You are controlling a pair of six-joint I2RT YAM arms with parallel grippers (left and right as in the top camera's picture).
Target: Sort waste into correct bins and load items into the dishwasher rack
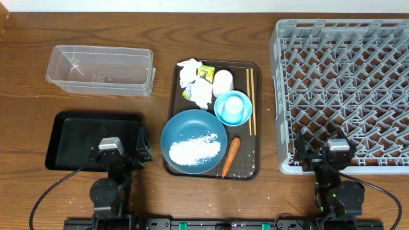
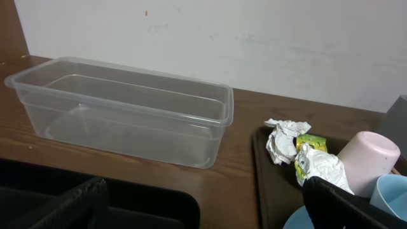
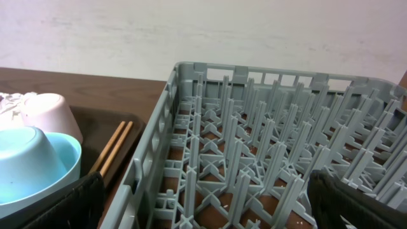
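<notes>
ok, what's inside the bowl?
A small light-blue cup sits inside the bowl. Nothing else shows in there. The bowl's bottom under the cup is covered, so anything beneath it can't be seen.

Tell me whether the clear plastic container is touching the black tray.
Apart. The overhead view shows a strip of bare wooden table between the clear container and the black tray.
</notes>
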